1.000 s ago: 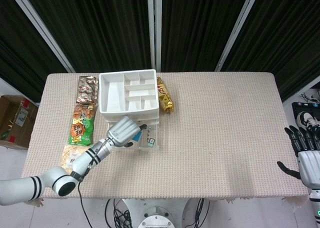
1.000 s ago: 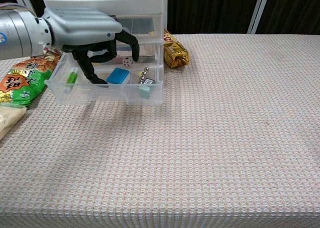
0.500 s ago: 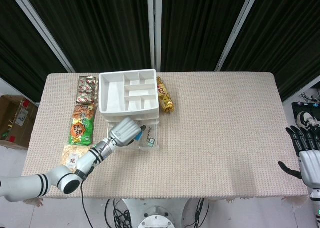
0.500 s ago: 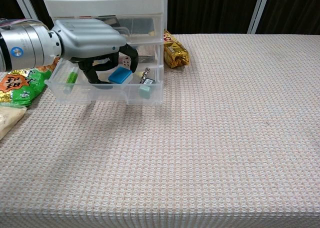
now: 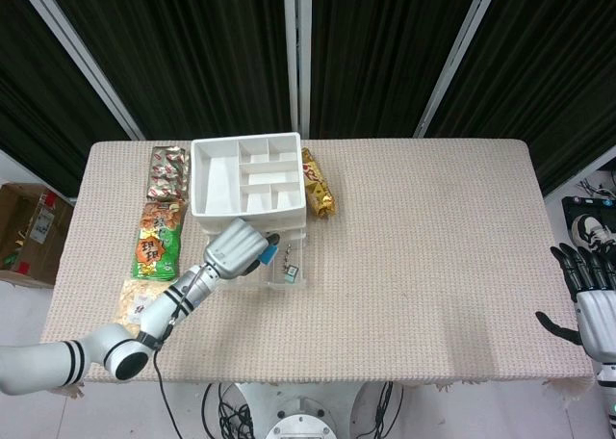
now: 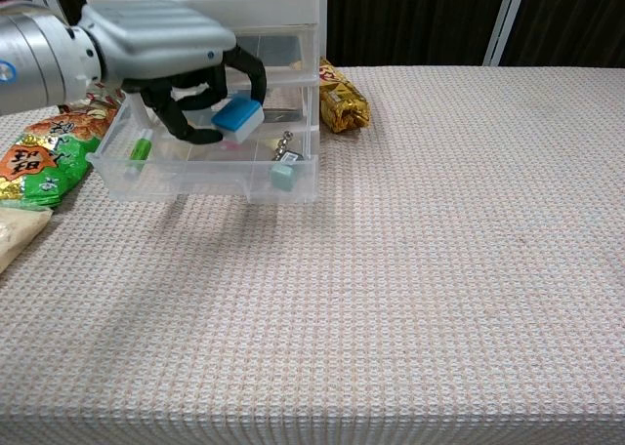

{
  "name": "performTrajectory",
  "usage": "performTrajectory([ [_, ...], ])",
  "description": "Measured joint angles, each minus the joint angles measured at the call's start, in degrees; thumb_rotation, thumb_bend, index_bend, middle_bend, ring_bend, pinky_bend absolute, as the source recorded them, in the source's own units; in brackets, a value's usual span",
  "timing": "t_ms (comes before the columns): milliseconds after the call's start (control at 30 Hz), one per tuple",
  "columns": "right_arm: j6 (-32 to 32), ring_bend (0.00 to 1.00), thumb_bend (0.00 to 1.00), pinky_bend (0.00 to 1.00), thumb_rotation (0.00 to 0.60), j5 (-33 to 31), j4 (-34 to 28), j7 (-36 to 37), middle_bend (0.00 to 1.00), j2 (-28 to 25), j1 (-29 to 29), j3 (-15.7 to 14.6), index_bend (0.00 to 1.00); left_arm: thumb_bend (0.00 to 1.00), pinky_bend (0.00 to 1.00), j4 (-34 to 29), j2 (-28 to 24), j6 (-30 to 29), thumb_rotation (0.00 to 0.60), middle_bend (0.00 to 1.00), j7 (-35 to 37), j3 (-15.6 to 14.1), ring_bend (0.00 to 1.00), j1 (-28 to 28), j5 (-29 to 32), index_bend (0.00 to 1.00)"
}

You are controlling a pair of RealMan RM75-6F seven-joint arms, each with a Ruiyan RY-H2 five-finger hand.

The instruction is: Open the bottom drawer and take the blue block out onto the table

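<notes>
We judge the blue block to be small, rigid and light, with smooth faces that could slip, so opposite flat sides are the place to hold it. Our left hand does that now: it pinches the block between thumb and fingers, tilted, raised above the floor of the bottom drawer and not yet clear of its front wall (the pale underside shows in the chest view).

That drawer is pulled out and clear-walled. Inside we see a green marker-like stick at the left, a small pale green piece on a metal chain at the front right, and a die, we think, mostly hidden behind the block. The white drawer unit carries an open divided tray on top; we cannot tell its contents.

On the bench, snack packets lie left of the unit and a gold packet right of it. Our right hand hangs open and empty, off the bench's right edge
</notes>
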State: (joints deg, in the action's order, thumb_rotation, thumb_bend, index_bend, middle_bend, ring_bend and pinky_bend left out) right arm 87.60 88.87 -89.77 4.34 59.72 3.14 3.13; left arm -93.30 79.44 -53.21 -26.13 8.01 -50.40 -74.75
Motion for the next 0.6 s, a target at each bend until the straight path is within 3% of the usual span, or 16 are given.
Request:
performTrajectory([
  [133, 0.23, 0.00, 0.08, 0.00, 0.600, 0.27, 0.07, 0.04, 0.06, 0.20, 0.01, 0.02, 0.00, 0.35, 1.00, -4.25, -2.21, -5.63, 0.600, 0.84, 0.80, 0.09, 0.94, 1.62, -5.39, 0.46],
  [267, 0.44, 0.00, 0.08, 0.00, 0.600, 0.51, 0.09, 0.06, 0.06, 0.33, -0.14, -0.15, 0.00, 0.35, 1.00, -7.00, -2.97, -7.34, 0.600, 0.84, 0.28, -1.41, 0.94, 2.39, -11.48, 0.46],
  [400, 0.85, 0.00, 0.08, 0.00, 0.600, 0.76, -0.03, 0.01, 0.06, 0.31, -0.40, -0.31, 0.00, 0.35, 1.00, -7.92, -1.61, -6.12, 0.600, 0.84, -2.40, -4.72, 0.94, 2.25, -16.09, 0.46],
  [600, 1.38, 0.00, 0.08, 0.00, 0.600, 1.08, -0.06, 0.05, 0.06, 0.32, -0.84, -0.59, 0.00, 0.35, 1.00, -6.20, 2.88, -0.40, 0.600, 0.84, -7.64, -8.26, 0.94, 1.26, -18.06, 0.44],
])
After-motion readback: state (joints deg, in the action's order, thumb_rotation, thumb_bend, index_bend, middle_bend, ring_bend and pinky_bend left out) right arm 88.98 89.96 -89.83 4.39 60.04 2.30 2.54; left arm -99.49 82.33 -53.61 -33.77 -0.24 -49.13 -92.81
